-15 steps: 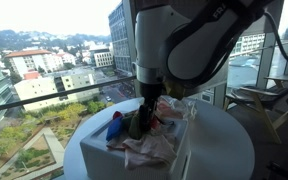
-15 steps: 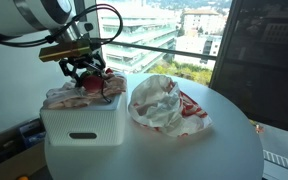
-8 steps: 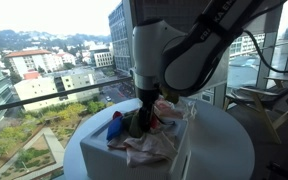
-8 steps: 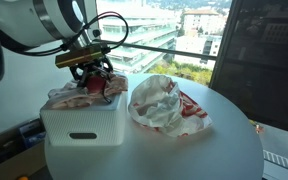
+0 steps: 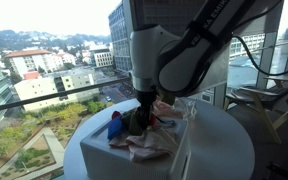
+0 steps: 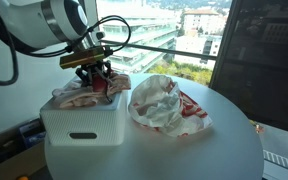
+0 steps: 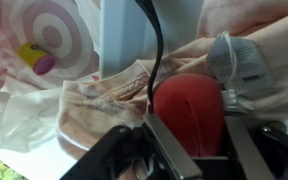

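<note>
White box (image 6: 82, 125) sits at the left of the round surface (image 6: 199, 150), topped w/ pale cloths (image 6: 69, 97). Hand (image 6: 96, 80) comes down over it from above. Its fingers (image 7: 169, 150) stand either side of a red soft thing (image 7: 189, 108) lying on top of the cloths, approx. half closed. Can't tell if it's actually gripped. Just right of the box lies a crumpled white-and-red plastic bag (image 6: 164, 103), flat on the surface.

Cloths (image 6: 76, 98) on bin (image 6: 84, 130), bag (image 6: 164, 103) adj.
</note>
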Motion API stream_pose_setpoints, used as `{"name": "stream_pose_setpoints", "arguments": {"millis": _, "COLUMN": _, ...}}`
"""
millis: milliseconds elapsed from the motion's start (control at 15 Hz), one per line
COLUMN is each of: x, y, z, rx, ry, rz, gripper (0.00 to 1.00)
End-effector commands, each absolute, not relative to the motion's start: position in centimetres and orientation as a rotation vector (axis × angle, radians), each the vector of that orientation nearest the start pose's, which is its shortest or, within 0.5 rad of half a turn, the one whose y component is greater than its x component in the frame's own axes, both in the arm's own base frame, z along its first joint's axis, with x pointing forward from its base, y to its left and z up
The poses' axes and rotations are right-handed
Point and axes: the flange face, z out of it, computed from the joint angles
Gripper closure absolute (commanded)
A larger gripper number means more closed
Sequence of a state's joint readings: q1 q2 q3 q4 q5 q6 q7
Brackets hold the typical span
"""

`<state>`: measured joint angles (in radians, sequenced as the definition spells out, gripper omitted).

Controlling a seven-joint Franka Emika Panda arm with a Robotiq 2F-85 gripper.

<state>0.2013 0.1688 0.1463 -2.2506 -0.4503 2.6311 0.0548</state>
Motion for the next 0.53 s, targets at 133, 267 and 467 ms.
{"name": "stream_pose_setpoints", "arguments": {"millis": 133, "x": 50.3, "y": 19.0, "z": 35.2, "rx": -3.164, "ry": -0.941, "rz": -0.434, "gripper": 0.95}}
{"name": "stream_pose_setpoints", "arguments": {"millis": 267, "x": 49.5, "y": 18.4, "z": 37.3, "rx": -3.186, "ry": -0.870, "rz": -0.462, "gripper": 0.92}}
{"name": "stream_pose_setpoints", "arguments": {"millis": 467, "x": 48.0, "y": 17.4, "z": 41.0, "rx": -3.232, "ry": -0.728, "rz": -0.517, "gripper": 0.94}}
